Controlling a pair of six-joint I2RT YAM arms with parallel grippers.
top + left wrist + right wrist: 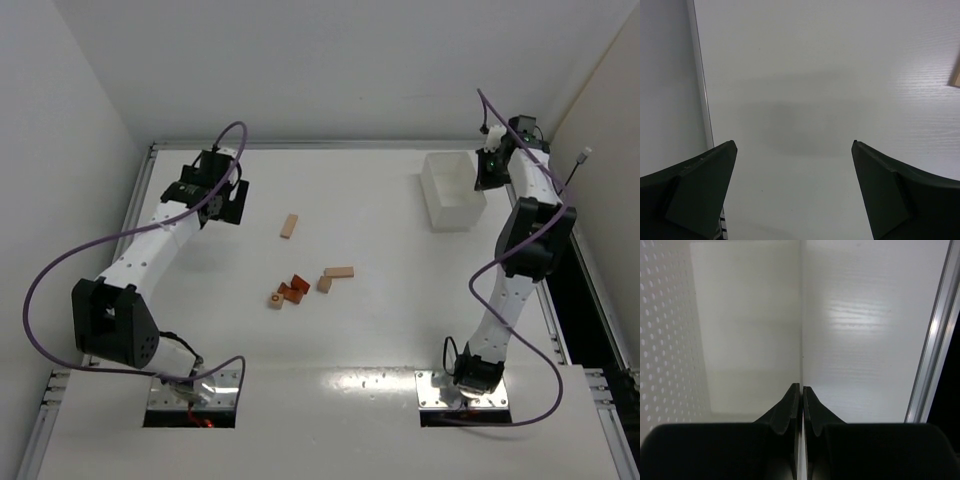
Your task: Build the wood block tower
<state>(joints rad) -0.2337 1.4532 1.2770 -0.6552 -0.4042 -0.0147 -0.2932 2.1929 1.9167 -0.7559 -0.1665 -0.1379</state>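
The wood blocks lie loose and flat mid-table, none stacked. A pale bar [289,226] lies apart at the back; its edge shows in the left wrist view [956,75]. Another pale bar [339,271], a pale cube [324,284], two reddish-orange blocks [296,288] and a pale block [275,299] form a cluster. My left gripper [228,205] is open and empty over bare table at the far left [795,145]. My right gripper [490,170] is shut on the thin right wall of the white tray [452,190], its jaws astride the wall [801,386].
The white tray's perforated inner side [665,340] shows in the right wrist view. A metal rail [935,340] runs along the table's right edge, another along the left edge [700,75]. White walls enclose the table on three sides.
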